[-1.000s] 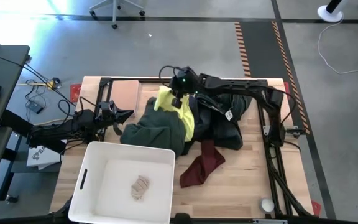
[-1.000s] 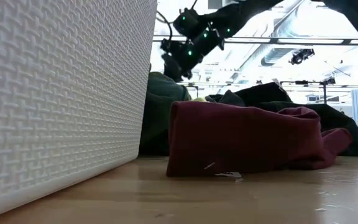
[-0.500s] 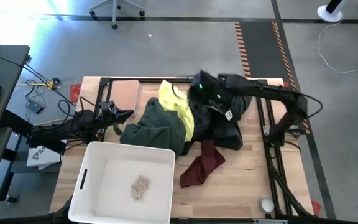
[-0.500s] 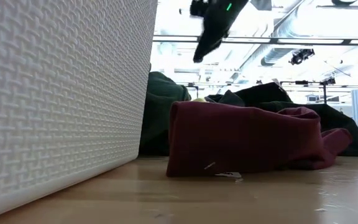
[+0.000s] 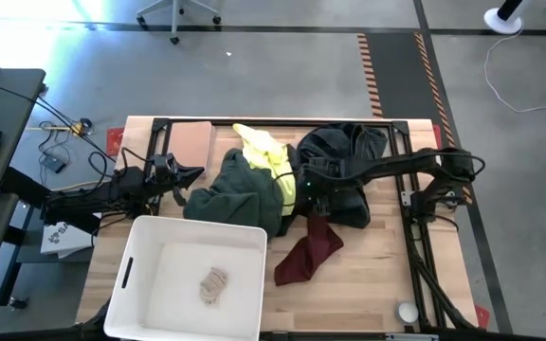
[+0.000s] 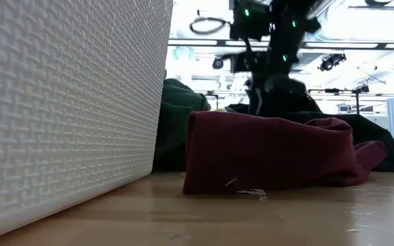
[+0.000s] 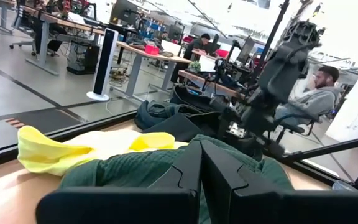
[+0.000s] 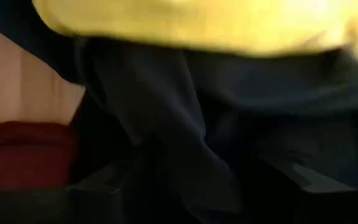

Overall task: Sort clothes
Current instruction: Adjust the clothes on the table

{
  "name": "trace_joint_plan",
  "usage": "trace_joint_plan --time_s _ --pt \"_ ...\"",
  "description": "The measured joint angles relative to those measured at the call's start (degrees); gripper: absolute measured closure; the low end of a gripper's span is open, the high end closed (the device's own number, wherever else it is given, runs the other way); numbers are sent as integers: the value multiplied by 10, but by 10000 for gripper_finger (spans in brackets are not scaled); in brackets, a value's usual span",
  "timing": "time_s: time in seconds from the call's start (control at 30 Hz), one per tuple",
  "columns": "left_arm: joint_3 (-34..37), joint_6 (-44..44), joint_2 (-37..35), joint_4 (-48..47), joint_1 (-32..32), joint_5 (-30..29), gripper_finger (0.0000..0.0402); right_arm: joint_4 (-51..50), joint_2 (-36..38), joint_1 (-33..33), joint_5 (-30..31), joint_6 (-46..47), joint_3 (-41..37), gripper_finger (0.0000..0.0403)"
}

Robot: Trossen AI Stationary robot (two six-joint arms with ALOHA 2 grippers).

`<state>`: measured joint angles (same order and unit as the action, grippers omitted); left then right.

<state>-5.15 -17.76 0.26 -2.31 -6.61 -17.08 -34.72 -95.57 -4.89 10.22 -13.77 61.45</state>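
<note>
High view, clothes: a heap lies mid-table; dark green garment [image 5: 238, 191] on its left side, yellow garment [image 5: 265, 156] along the top, black garment [image 5: 344, 156] on the right, maroon garment [image 5: 308, 248] at the heap's near edge
High view, bin: the white bin [image 5: 140, 248] stands just beside the green garment, with small patterned socks [image 5: 214, 284] inside
High view, left gripper [image 5: 193, 174]: raised at the green garment's left edge, fingers pressed together, nothing held
High view, right gripper [image 5: 311, 197]: down over the dark clothes in the heap's middle, just above the maroon piece
High view, board: a tan board [image 5: 191, 144] lies at the far left of the table
Low view: maroon garment [image 6: 272, 154] in front, green one [image 6: 180, 109] behind it beside the bin wall [image 6: 67, 102]; right arm above them
Left wrist view: closed fingers [image 7: 188, 171] against green cloth [image 7: 135, 165], yellow [image 7: 73, 149] beyond
Right wrist view: yellow cloth [image 8: 204, 25] above dark fabric [image 8: 185, 124], maroon [image 8: 23, 155] to one side; whether the jaws are wide or gripping, I cannot tell
</note>
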Motion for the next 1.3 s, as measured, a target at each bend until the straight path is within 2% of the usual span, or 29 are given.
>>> trace_joint_plan --time_s 0.1,0.23,0.27,0.43,0.67,0.83,1.1,1.17,1.3 --pt "0 0 0 0 0 -4 397 18 0 -7 10 -2 -19 239" --pt "0 0 0 0 0 -15 397 27 0 -15 21 -6 23 368" --pt "0 0 0 0 0 -15 397 31 0 -15 35 -10 46 384" --pt "0 -1 0 0 0 -16 397 32 4 -15 130 -44 190 393" --pt "0 -2 0 0 0 -8 397 38 6 -24 150 -98 373 398" --pt "0 -2 0 0 0 8 397 33 6 -25 215 -133 436 399" --pt "0 -1 0 0 0 15 397 -45 12 8 230 -146 462 401" --pt "0 -1 0 0 0 15 397 -73 22 37 279 -132 462 401" --pt "0 -1 0 -1 0 15 397 -156 58 122 485 -76 462 402"
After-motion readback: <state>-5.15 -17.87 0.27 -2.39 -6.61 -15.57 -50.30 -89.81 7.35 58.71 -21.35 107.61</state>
